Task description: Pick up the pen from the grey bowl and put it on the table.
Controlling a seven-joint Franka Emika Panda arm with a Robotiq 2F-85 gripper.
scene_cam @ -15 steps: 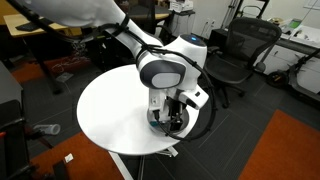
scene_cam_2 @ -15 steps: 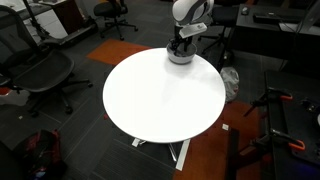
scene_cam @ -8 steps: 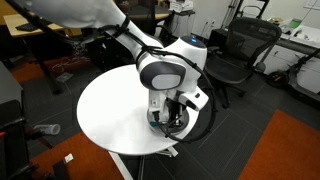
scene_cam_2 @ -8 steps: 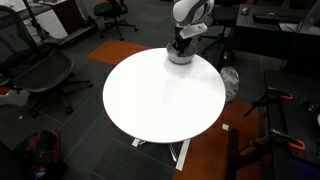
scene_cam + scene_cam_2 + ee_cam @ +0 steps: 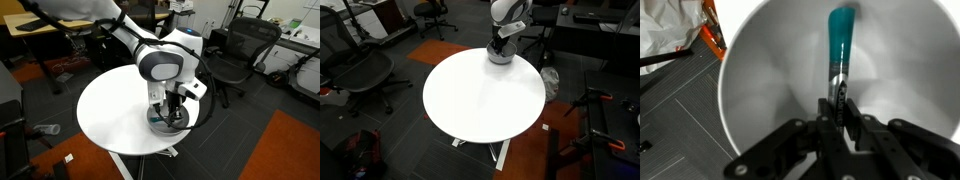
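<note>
My end effector grips the lower end of the teal pen, which points toward 12 o'clock within the grey bowl on the white counter.

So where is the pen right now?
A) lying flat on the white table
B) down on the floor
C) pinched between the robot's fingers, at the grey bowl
C: in the wrist view the gripper pinches the dark end of the pen, and the grey bowl fills the view behind it.
</note>
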